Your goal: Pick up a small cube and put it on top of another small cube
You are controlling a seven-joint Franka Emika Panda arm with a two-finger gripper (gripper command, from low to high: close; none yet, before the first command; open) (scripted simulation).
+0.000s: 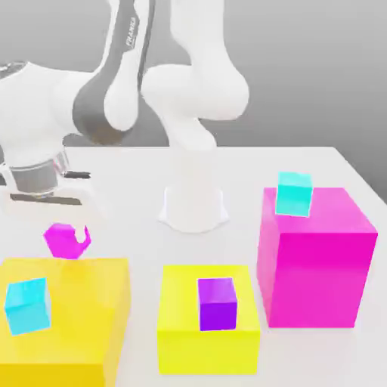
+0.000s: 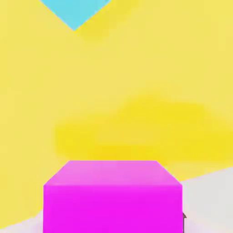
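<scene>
My gripper is shut on the small magenta cube, which hangs in the air just over the far edge of the big yellow block at the exterior view's left. In the hand view the magenta cube fills the lower part, casting a shadow on the yellow block's top. The small sky-cyan cube rests on that same yellow block, nearer the front left, apart from the held cube. Only its corner shows in the hand view.
A big magenta block stands at the exterior view's right with a turquoise small cube on top. A smaller yellow block in the front middle carries a small purple cube. The arm's white base rises behind.
</scene>
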